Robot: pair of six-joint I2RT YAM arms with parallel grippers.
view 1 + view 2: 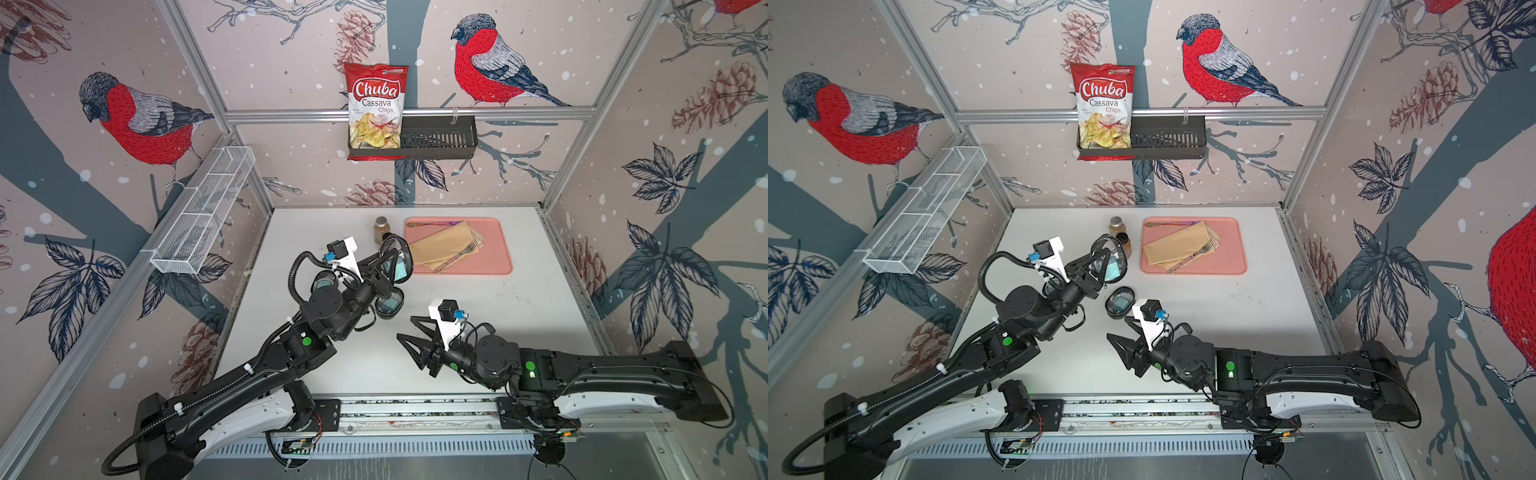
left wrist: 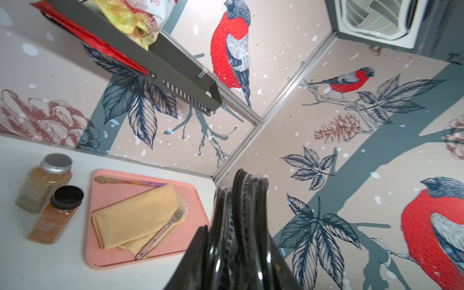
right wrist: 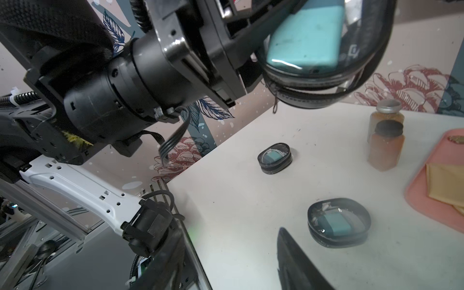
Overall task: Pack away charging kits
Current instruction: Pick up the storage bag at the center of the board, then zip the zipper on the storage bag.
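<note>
Clear oval case [image 1: 402,259] with a teal charger [image 3: 303,45] inside, gripped by the left hand [image 1: 384,266] above the bench [image 1: 498,324].
A second case [image 3: 339,222] and third case [image 3: 275,160] lie on the bench nearby; the right hand [image 1: 405,327] hovers close, jaws apart, empty.

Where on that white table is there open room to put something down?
The widest bare stretch of table lies between the pink plastic tray, the right wall and the right arm. A smaller patch sits in front, between both arms. Crowded centre-left: two brown spice jars, two oval clear black-rimmed cases lying flat, and the left gripper holding a third.
</note>
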